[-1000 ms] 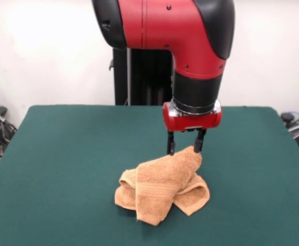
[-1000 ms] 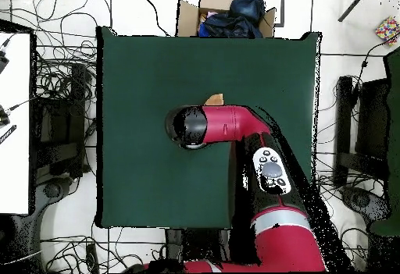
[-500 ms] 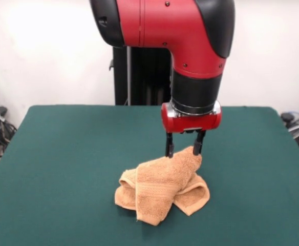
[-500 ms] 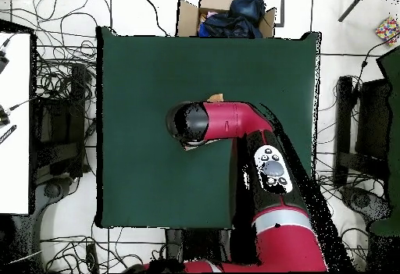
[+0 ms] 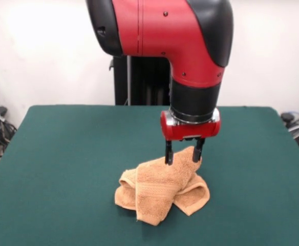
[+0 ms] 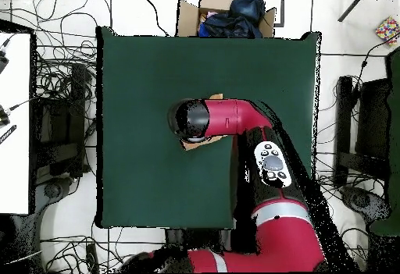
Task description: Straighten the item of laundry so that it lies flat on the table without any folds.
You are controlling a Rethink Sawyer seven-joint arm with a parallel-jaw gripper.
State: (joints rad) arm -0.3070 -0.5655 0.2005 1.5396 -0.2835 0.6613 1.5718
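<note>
One arm (image 6: 234, 122) hides washcloth (image 5: 162, 189) overhead; claw (image 5: 182, 156) open astride top fold.

Orange-tan washcloth (image 5: 162, 187) lies bunched w/ overlapping folds, near centre of green table (image 5: 62, 154).

- Front view: washcloth (image 5: 162, 187) lies bunched on the table (image 5: 62, 154), right of centre, toward the near edge.
- Gripper (image 5: 182, 154) directly above the washcloth's far upper fold, fingers spread to either side of that fold.
- Arm (image 5: 190, 61) comes down from above; pedestal (image 5: 142, 82) behind it at the table's far side.
- Overhead view: arm (image 6: 234, 122) covers nearly all of the washcloth (image 6: 214, 97); only scraps show at the arm's edges.
</note>
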